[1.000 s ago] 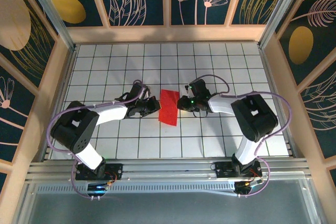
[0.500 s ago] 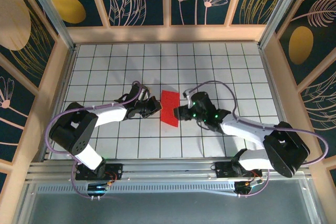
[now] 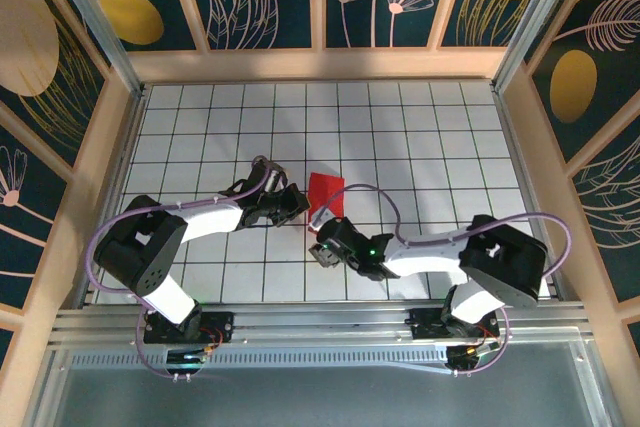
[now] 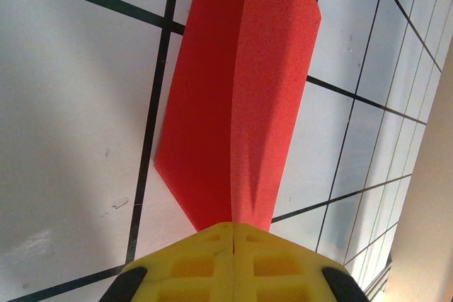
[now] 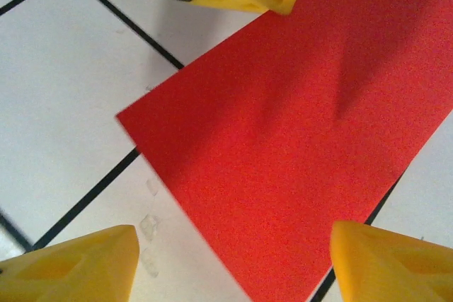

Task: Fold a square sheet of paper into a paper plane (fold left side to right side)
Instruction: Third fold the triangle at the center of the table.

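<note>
A red paper (image 3: 327,192), folded into a narrow slanted strip, lay near the middle of a white grid table (image 3: 200,127). In the left wrist view the paper (image 4: 241,104) showed a long centre crease standing up as a ridge, with one flap in shadow. The left gripper (image 3: 296,205) sat at the strip's left edge. Its yellow fingers were pressed together, pinching the end of the ridge. The right gripper (image 3: 322,247) was at the near end of the strip, on the side toward the arm bases. In the right wrist view its two yellow fingertips stood wide apart, with the paper (image 5: 297,125) flat on the tiles between and beyond them, and it held nothing.
</note>
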`<control>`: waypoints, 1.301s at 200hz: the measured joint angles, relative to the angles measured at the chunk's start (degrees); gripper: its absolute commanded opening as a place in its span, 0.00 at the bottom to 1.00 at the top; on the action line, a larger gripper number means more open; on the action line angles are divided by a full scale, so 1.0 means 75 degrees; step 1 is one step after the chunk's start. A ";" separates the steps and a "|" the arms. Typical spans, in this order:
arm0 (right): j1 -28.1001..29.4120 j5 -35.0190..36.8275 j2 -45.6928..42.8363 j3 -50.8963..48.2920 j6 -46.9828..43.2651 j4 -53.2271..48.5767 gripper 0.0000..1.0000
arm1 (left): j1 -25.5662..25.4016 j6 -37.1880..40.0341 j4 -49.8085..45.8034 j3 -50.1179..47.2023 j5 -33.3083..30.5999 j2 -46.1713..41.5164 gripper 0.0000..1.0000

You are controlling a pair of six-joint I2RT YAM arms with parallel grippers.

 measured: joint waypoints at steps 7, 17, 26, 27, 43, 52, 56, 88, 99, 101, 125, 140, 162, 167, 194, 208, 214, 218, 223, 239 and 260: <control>0.0000 0.0082 0.0099 0.0096 -0.0067 0.0026 0.65 | 0.0000 0.0000 0.0000 0.0000 0.0000 0.0000 0.00; 0.0000 0.0166 0.0192 0.0213 -0.0184 0.0085 0.61 | 0.0000 0.0000 -0.0003 0.0000 0.0000 0.0000 0.00; 0.0000 0.0227 0.0251 0.0315 -0.0254 0.0149 0.58 | -0.0012 0.0000 0.0000 0.0000 -0.0003 0.0000 0.00; 0.0000 0.0236 0.0256 0.0329 -0.0251 0.0160 0.58 | -0.0012 0.0000 0.0000 0.0000 -0.0006 0.0000 0.00; 0.0000 0.0277 0.0280 0.0405 -0.0367 0.0303 0.50 | -0.0026 0.0000 0.0000 0.0000 -0.0003 0.0000 0.00; 0.0000 0.0280 0.0280 0.0423 -0.0408 0.0335 0.47 | -0.0026 0.0000 -0.0003 0.0000 -0.0003 0.0000 0.00; 0.0000 0.0280 0.0280 0.0425 -0.0425 0.0341 0.45 | -0.0026 0.0000 0.0000 0.0000 -0.0003 0.0000 0.00; 0.0000 0.0268 0.0280 0.0425 -0.0417 0.0341 0.28 | -0.0026 -0.0003 0.0000 0.0000 -0.0006 0.0000 0.00; 0.0000 0.0251 0.0280 0.0423 -0.0446 0.0332 0.18 | -0.0026 0.0000 0.0000 0.0000 -0.0006 0.0000 0.00; 0.0000 0.0248 0.0280 0.0423 -0.0396 0.0335 0.15 | -0.0026 0.0000 0.0000 0.0000 -0.0006 0.0000 0.00; 0.0000 0.0210 0.0248 0.0420 -0.0391 0.0303 0.00 | -0.0026 0.0000 -0.0003 0.0000 -0.0012 0.0000 0.04; 0.0000 0.0187 0.0207 0.0393 -0.0289 0.0309 0.00 | -0.0026 0.0003 -0.0029 0.0000 -0.0070 -0.0015 0.07; -0.0029 0.0044 0.0154 0.0303 -0.0195 0.0315 0.00 | -0.0070 0.0038 -0.0154 0.0000 -0.0184 -0.0140 0.20; -0.0058 -0.0026 0.0125 0.0256 -0.0152 0.0312 0.00 | -0.0070 0.0090 -0.0195 0.0000 -0.0221 -0.0192 0.24; -0.0254 -0.0548 -0.0102 -0.0047 0.0087 0.0309 0.00 | -0.0017 0.0312 -0.0571 0.0099 -0.0525 -0.0475 0.36; -0.0440 -0.0863 -0.0274 -0.0175 0.0192 0.0318 0.00 | 0.0050 0.0443 -0.0772 0.0169 -0.0644 -0.0635 0.39; -0.0530 -0.1017 -0.0353 -0.0230 0.0259 0.0347 0.00 | 0.0099 0.0519 -0.0854 0.0192 -0.0708 -0.0717 0.39; -0.0595 -0.1125 -0.0402 -0.0271 0.0300 0.0370 0.00 | 0.0137 0.0548 -0.0898 0.0207 -0.0752 -0.0778 0.39; -0.0676 -0.1285 -0.0458 -0.0329 0.0347 0.0428 0.00 | 0.0178 0.0612 -0.0947 0.0227 -0.0772 -0.0833 0.38; -0.0950 -0.1786 -0.0635 -0.0539 0.0510 0.0600 0.00 | 0.0283 0.0880 -0.1067 0.0411 -0.0772 -0.0895 0.32; -0.1332 -0.2439 -0.0784 -0.0778 0.0723 0.0769 0.00 | 0.0309 0.1253 -0.1151 0.0886 -0.0571 -0.0641 0.23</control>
